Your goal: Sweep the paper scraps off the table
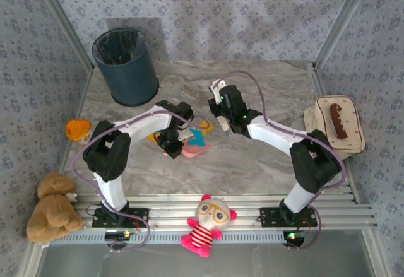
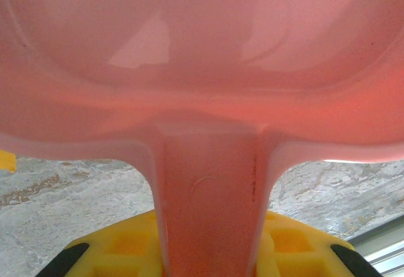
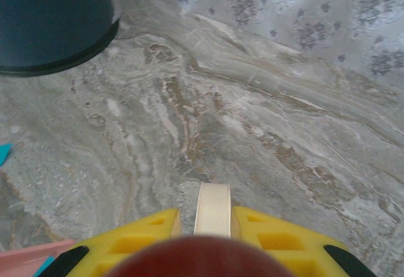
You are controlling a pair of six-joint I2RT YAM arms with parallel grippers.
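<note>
My left gripper (image 1: 172, 143) (image 2: 209, 242) is shut on the handle of a pink dustpan (image 1: 192, 149) (image 2: 202, 69), which lies low over the marble table (image 1: 252, 163) near its middle. Cyan paper scraps (image 1: 199, 137) lie on the pan's far side, and orange-yellow scraps (image 1: 206, 124) sit just beyond. One more yellow scrap (image 2: 5, 161) shows at the left wrist view's left edge. My right gripper (image 1: 219, 95) (image 3: 213, 217) is just beyond the scraps, shut on a cream handle (image 3: 213, 207). A blurred dark red round part (image 3: 199, 258) sits below it. A cyan scrap (image 3: 3, 153) lies left of it.
A dark blue bin (image 1: 126, 65) (image 3: 50, 18) stands at the back left. An orange cup-like toy (image 1: 77, 129) sits at the left edge. A cream oval tray (image 1: 353, 135) holding a brown item is at the right. A teddy bear (image 1: 53, 207) and a doll (image 1: 207, 223) lie on the front rail.
</note>
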